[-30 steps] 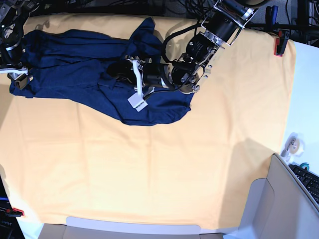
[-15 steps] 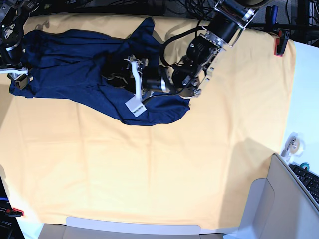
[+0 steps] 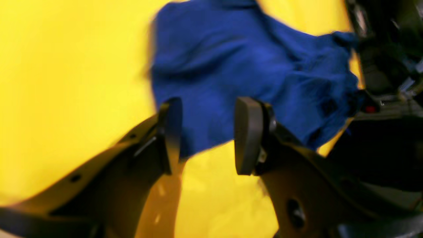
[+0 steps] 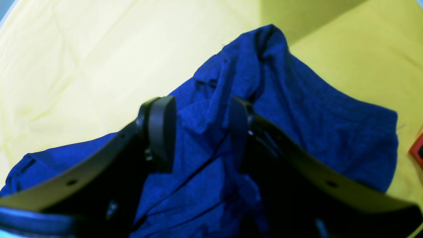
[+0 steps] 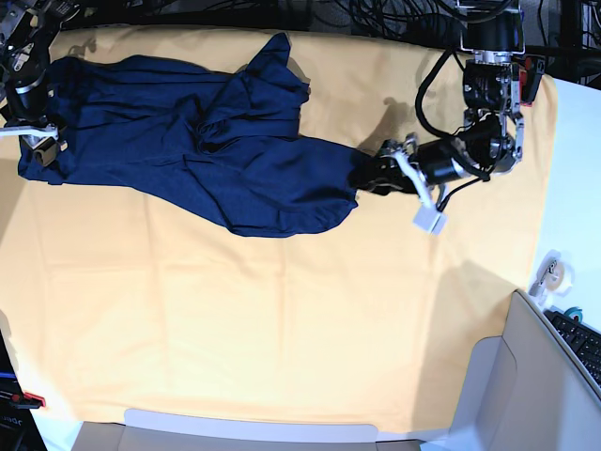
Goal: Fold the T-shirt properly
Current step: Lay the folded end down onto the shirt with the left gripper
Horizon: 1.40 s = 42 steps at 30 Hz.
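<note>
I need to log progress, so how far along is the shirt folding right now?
Done: little; the T-shirt lies bunched and creased across the yellow-orange cloth, one part flopped over its middle. In hand: the left gripper is open, off the fabric beside the shirt's edge; the right gripper hovers part open well above the other end. Left: flattening and every neat fold.

One T-shirt [image 5: 197,132] is counted, lying on one yellow-orange cloth [image 5: 282,310]. Two grippers are seen: the left gripper [image 5: 399,178] and the right gripper [image 5: 38,141]. Two red clamps are counted, one [image 5: 528,80] at the cloth's far corner and one [image 5: 30,400] at its near corner
</note>
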Motion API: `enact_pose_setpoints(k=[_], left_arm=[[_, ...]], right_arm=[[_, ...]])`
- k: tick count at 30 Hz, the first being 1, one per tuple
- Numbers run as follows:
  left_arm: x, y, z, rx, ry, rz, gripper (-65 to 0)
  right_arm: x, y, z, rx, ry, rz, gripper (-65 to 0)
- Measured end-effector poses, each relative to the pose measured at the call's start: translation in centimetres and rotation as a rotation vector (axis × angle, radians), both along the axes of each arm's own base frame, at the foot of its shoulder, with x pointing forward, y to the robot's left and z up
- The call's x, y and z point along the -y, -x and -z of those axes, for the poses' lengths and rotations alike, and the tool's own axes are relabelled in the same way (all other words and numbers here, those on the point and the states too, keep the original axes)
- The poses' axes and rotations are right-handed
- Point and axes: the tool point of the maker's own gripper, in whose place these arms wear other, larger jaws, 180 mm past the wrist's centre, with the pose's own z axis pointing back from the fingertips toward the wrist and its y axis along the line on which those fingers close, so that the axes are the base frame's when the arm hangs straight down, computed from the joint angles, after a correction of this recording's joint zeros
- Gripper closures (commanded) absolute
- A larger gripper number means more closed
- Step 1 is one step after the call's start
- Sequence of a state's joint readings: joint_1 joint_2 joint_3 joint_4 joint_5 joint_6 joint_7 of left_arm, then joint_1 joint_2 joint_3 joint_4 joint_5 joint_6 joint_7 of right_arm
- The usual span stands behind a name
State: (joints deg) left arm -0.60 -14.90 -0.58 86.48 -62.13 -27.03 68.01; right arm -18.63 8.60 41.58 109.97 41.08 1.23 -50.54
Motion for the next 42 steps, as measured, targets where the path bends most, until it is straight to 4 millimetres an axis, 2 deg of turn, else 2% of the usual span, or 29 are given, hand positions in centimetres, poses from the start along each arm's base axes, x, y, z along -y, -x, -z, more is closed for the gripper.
enact_pose_setpoints(k=[5, 11, 21, 22, 25, 26, 27, 30, 34, 38, 42], left_arm=[[-1.5, 0.9, 2.8, -0.084, -0.030, -0.042, -23.6], [-1.3, 1.0, 2.9, -0.089, -0.023, -0.041, -23.7], [1.2, 1.1, 2.8, -0.093, 0.030, -0.033, -22.5], [1.5, 1.2, 2.9, -0.095, 0.028, -0.021, -19.9], [2.7, 1.7, 3.1, -0.103, 0.016, 0.031, -3.6], [3.2, 1.9, 3.2, -0.104, 0.019, 0.042, 0.0], [3.5, 2.1, 3.2, -0.107, 0.020, 0.053, 0.0], [5.1, 1.6, 2.6, -0.089, 0.006, 0.121, -0.2], [8.8, -0.4, -0.8, 0.011, 0.073, 0.165, 0.0], [13.6, 0.5, -2.3, 0.037, 0.107, 0.287, 0.0], [17.4, 0.4, -4.5, 0.091, 0.148, 0.369, 0.0]], right_arm=[[0.0, -0.1, -0.1, 0.003, 0.002, 0.000, -26.1], [0.0, -0.1, -0.1, 0.001, 0.004, -0.001, -26.1], [0.0, 0.0, 0.0, 0.001, 0.000, -0.002, -26.1], [0.0, 0.0, 0.0, 0.000, 0.001, -0.002, -26.1], [0.0, 0.0, 0.0, 0.000, 0.001, -0.002, -26.1], [0.0, 0.0, 0.0, 0.000, 0.000, -0.002, -26.1], [0.0, 0.0, 0.0, 0.000, 0.000, -0.002, -26.1], [0.0, 0.1, 0.1, -0.002, 0.001, -0.001, -26.1], [-0.5, 0.3, 0.6, -0.005, -0.021, 0.006, -26.1], [-0.8, 0.6, 1.0, -0.009, -0.034, 0.012, -26.1], [-1.2, 0.9, 1.4, -0.018, -0.048, 0.013, -26.1]])
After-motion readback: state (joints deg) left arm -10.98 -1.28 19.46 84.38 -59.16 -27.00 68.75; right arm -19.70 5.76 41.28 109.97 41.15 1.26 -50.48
